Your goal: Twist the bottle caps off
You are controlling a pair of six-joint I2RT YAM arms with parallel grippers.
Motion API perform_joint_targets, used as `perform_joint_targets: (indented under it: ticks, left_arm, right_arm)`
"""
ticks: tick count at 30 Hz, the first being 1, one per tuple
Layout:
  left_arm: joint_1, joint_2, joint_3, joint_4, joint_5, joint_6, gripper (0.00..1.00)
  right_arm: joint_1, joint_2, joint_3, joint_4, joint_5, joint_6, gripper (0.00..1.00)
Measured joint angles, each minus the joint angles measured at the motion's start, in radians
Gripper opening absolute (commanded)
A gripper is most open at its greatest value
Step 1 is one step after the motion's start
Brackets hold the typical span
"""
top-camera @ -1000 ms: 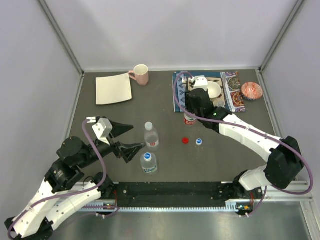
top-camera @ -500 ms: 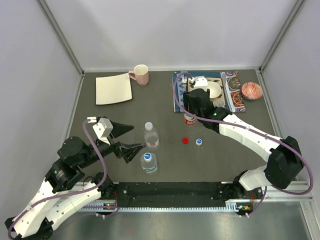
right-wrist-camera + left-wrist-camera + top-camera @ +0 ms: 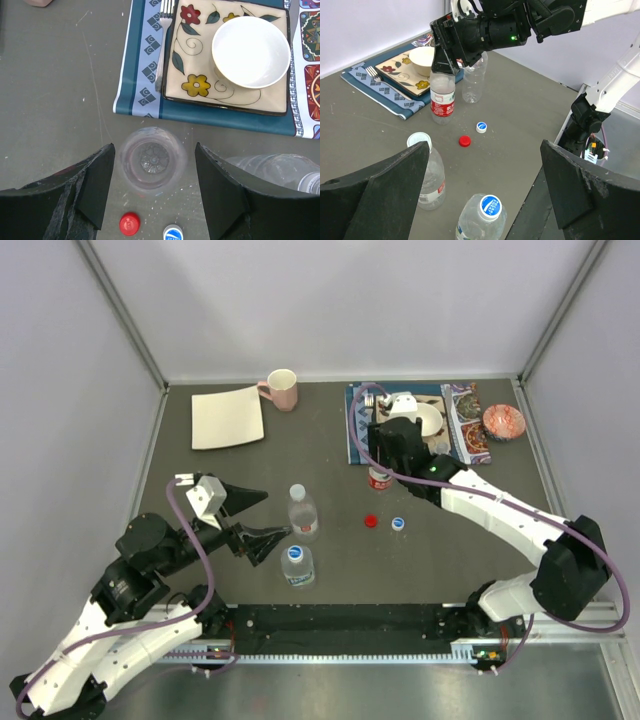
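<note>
My right gripper point(image 3: 379, 466) point(image 3: 155, 148) stands open straight above a capless red-labelled bottle point(image 3: 378, 480) point(image 3: 152, 159) point(image 3: 442, 100), one finger on each side with small gaps. Just in front of this bottle lie a loose red cap point(image 3: 371, 521) point(image 3: 129, 223) and a loose blue cap point(image 3: 398, 524) point(image 3: 173, 233). Another capless bottle point(image 3: 474, 80) point(image 3: 280, 170) stands just beyond it. My left gripper point(image 3: 275, 512) point(image 3: 485, 150) is wide open and holds nothing. Beside it stand a bottle with a whitish cap point(image 3: 302, 510) point(image 3: 419, 141) and a bottle with a blue cap point(image 3: 297, 564) point(image 3: 489, 207).
At the back right a blue placemat point(image 3: 357, 430) carries a flowered plate point(image 3: 200, 75), a white bowl point(image 3: 251, 45) and a fork point(image 3: 166, 30). A patterned bowl point(image 3: 503, 422) sits at the far right. A pink mug point(image 3: 282, 390) and a cream napkin point(image 3: 227, 417) lie at the back left.
My right gripper's jaws have widened away from the red-labelled bottle, which stays standing. The left arm and the other bottles have not moved.
</note>
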Motion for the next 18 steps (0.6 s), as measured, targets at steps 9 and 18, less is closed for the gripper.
perform_joint_targets:
  ticks: [9, 18]
  left_arm:
    - [0.0, 0.0, -0.006, 0.0, 0.0, 0.0, 0.99]
    - [0.0, 0.0, -0.007, 0.0, 0.0, 0.0, 0.99]
  right_arm:
    - [0.0, 0.0, 0.0, -0.001, -0.004, 0.001, 0.59]
    - [0.0, 0.0, 0.0, -0.002, -0.004, 0.001, 0.67]
